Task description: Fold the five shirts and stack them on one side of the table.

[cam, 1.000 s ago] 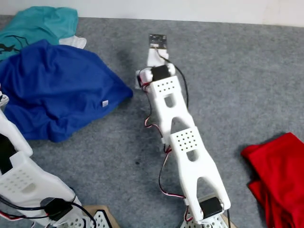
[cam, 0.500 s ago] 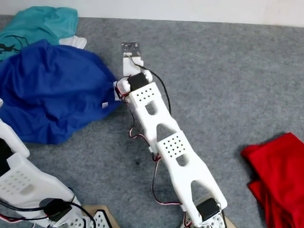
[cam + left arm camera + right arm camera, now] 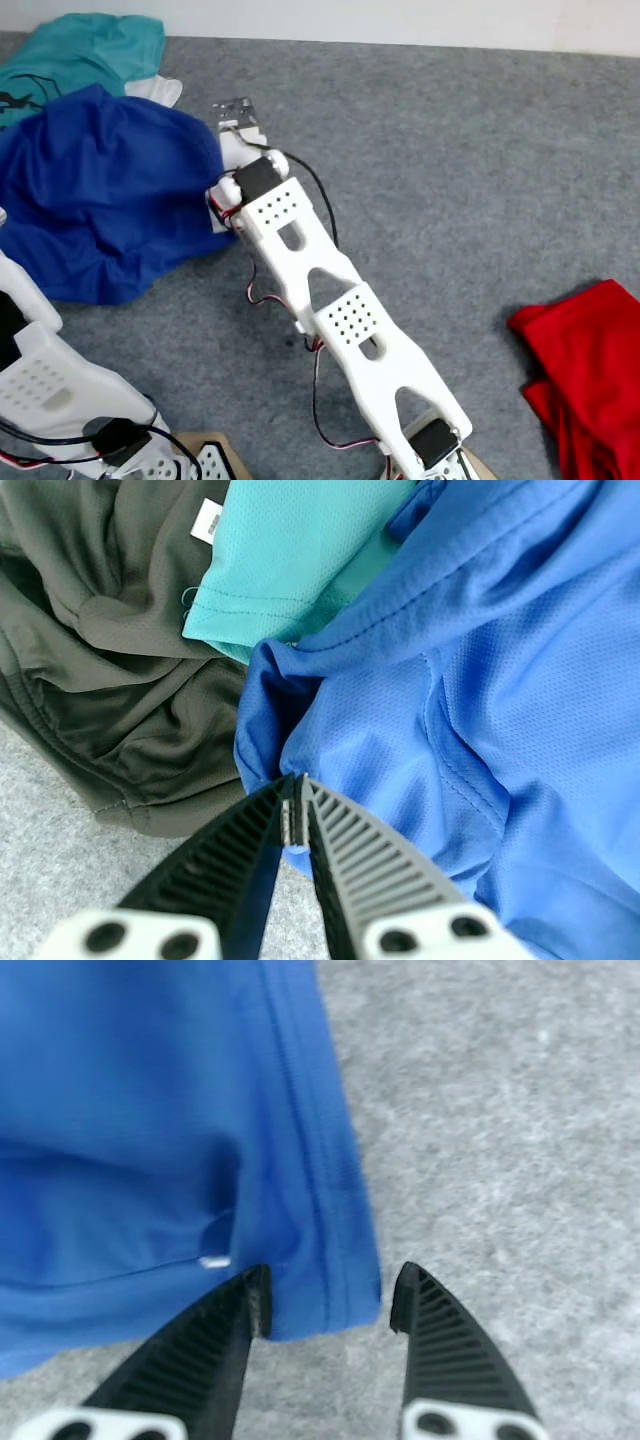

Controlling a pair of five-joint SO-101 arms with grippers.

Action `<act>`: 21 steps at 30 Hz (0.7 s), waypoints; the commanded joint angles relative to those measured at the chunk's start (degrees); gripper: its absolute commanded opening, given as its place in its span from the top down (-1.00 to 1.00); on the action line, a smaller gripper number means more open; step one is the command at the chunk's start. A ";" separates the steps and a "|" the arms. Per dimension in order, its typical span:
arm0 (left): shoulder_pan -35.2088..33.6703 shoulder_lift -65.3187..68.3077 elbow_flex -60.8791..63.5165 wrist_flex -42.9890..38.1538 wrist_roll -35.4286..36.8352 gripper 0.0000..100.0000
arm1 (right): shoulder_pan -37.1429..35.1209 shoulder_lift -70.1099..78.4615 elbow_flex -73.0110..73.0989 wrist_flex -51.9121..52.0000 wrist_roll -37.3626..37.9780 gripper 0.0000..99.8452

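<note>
A blue shirt (image 3: 100,200) lies crumpled at the table's left, partly over a teal shirt (image 3: 80,50). My right arm (image 3: 270,215) stretches from the front edge to the blue shirt's right corner. In the right wrist view my right gripper (image 3: 330,1295) is open, its fingers on either side of the blue shirt's hem corner (image 3: 320,1260). My left gripper (image 3: 295,815) is shut on a fold of the blue shirt (image 3: 480,710), beside the teal shirt (image 3: 300,550) and a dark olive shirt (image 3: 100,680). A red shirt (image 3: 585,370) lies bunched at the right edge.
My left arm's base (image 3: 40,385) stands at the front left corner. A bit of white cloth (image 3: 157,88) peeks out between the teal and blue shirts. Grey carpet (image 3: 480,180) covers the table's middle and right.
My right arm has swung left across the carpet, and its wrist now stands over the blue shirt's right corner. The left arm has hardly moved.
</note>
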 commanded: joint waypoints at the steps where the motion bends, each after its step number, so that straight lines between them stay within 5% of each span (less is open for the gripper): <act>1: -0.13 -0.57 -1.89 0.00 0.53 0.99 | -0.04 -4.88 -6.37 0.66 -0.70 0.60; 21: -0.22 -0.57 -1.80 0.00 0.44 0.99 | -1.45 5.49 -5.85 -0.66 -2.46 0.60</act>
